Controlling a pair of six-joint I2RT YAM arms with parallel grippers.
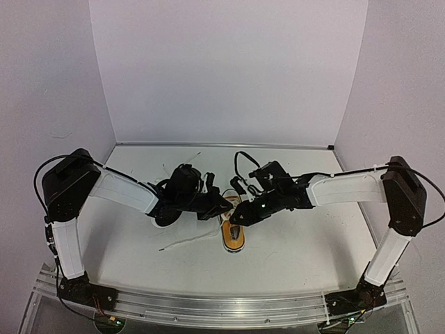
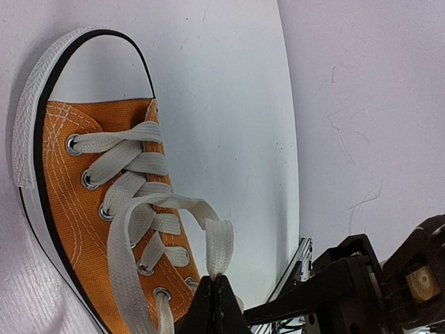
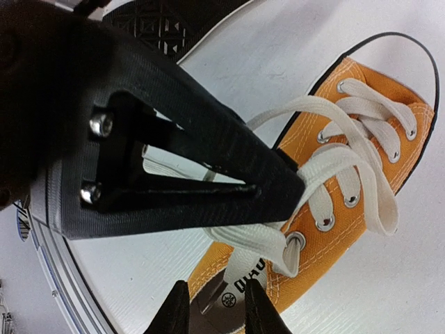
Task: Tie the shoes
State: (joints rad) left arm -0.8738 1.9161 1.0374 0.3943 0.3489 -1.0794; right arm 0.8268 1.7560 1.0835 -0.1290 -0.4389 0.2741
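Observation:
The orange shoe point(image 1: 234, 235) stands at the table's middle with its toe toward the back wall, and it also shows in the left wrist view point(image 2: 76, 188) and the right wrist view point(image 3: 361, 160). My left gripper point(image 2: 215, 284) is shut on a loop of its white lace point(image 2: 219, 243), held just above the eyelets. My right gripper point(image 3: 217, 314) is open over the shoe's opening, its tips on either side of another lace strand point(image 3: 240, 261), apart from it. The left gripper's black fingers point(image 3: 201, 160) cross the right wrist view. The black-soled shoe point(image 1: 167, 214) lies under my left arm.
A loose white lace point(image 1: 184, 242) trails over the table left of the orange shoe. The two grippers point(image 1: 229, 207) nearly meet above the shoe. White walls close in the back and sides. The aluminium rail point(image 1: 229, 306) runs along the near edge.

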